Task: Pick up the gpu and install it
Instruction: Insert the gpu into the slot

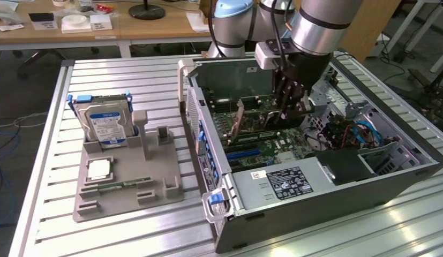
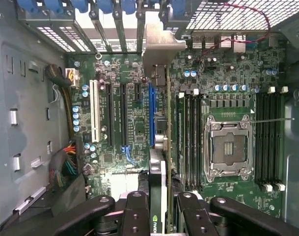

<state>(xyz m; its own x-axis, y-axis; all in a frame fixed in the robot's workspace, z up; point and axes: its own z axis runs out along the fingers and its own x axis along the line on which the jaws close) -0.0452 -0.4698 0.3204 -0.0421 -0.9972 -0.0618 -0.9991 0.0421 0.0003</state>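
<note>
1. The gripper [image 1: 291, 113] reaches down into the open computer case [image 1: 336, 209], and its two black fingers [image 2: 137, 214] pinch the gpu [image 2: 159, 172] between them.
2. The gpu stands upright on its long edge over the motherboard [image 2: 124, 162]. Its silver end bracket [image 2: 161, 44] is still short of the case's rear slot openings.
3. In the wrist view the card runs along the blue expansion slot [image 2: 151, 113], between that slot and the nearest memory slots [image 2: 188, 137]. Its lower edge is hidden, so it may or may not be seated in a slot.
4. The CPU socket [image 2: 228, 147] lies beyond those memory slots, apart from the card.
5. On the slatted metal table [image 1: 99, 75], toward the exterior view's left of the case, sits a grey fixture [image 1: 160, 176]. It holds a hard drive with a blue label [image 1: 103, 126] upright and a slim memory stick [image 1: 125, 184] lying flat, both well apart from the gripper.
</note>
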